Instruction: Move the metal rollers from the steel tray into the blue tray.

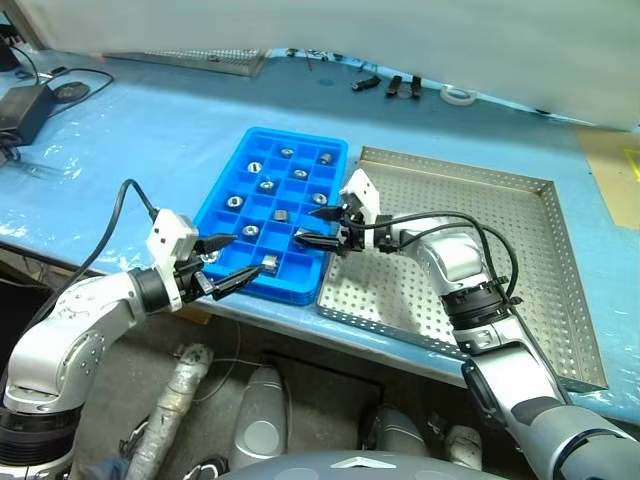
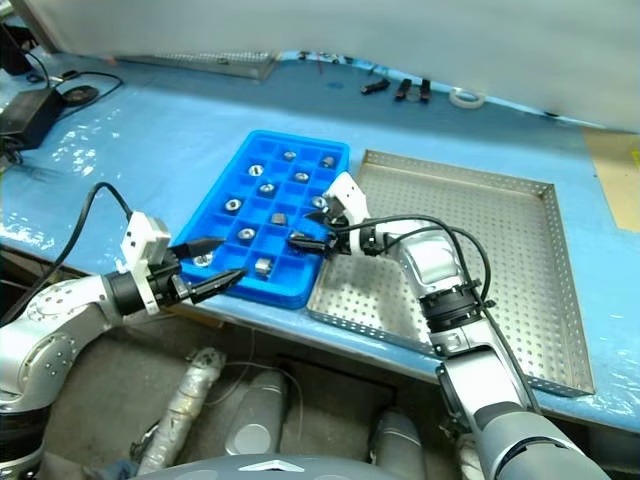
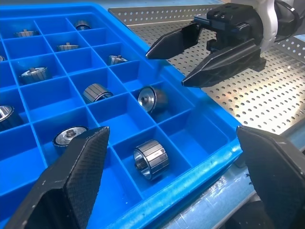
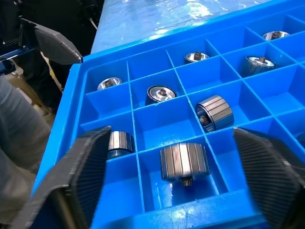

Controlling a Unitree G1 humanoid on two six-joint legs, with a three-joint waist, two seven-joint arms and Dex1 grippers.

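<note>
Left hand [image 1: 228, 262], ribbed black fingers apart and empty, hovers at the near left corner of the blue tray [image 1: 228, 180]. That glossy plastic grid holds the metal rollers [image 3: 151, 160], short ridged silvery cylinders, in roughly half the compartments, maybe eleven. Right hand [image 1: 322, 226], fingers apart and empty, over the blue tray's near right edge. Right of the blue tray, touching it: perforated steel tray [image 1: 520, 240] on the film-covered tabletop [image 1: 130, 130].

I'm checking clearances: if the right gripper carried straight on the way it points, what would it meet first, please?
Probably the blue tray: the open right gripper points leftward and slightly down over its compartments.
</note>
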